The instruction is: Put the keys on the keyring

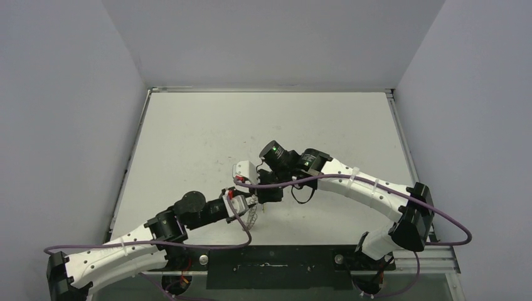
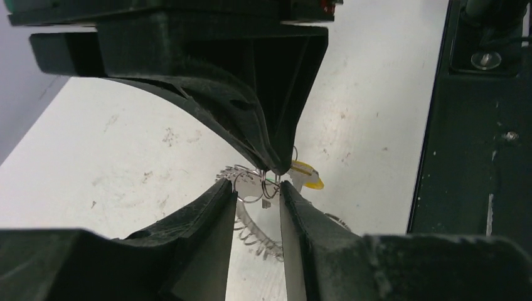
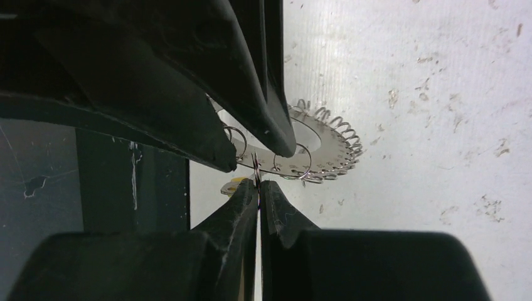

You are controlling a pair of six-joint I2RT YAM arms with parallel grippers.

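Note:
The keyring (image 1: 253, 217), a flat silver disc rimmed with wire loops, hangs above the white table between the two arms. My left gripper (image 2: 258, 186) is open, its fingers either side of the keyring's (image 2: 254, 236) near rim. My right gripper (image 3: 257, 183) is shut on a thin wire loop at the rim of the keyring (image 3: 326, 141); whether that loop carries a key I cannot tell. A yellow-headed key (image 2: 307, 175) lies just beside the right gripper (image 2: 276, 168) and peeks out behind its finger (image 3: 231, 187). A speck of green (image 2: 271, 179) shows at the pinched loops. From above, the left gripper (image 1: 246, 204) and right gripper (image 1: 266, 200) meet tip to tip.
The black base rail (image 1: 270, 266) runs along the table's near edge, in front of the keyring. Grey walls enclose the table on the left, far and right sides. Purple cables (image 1: 351, 179) drape along both arms.

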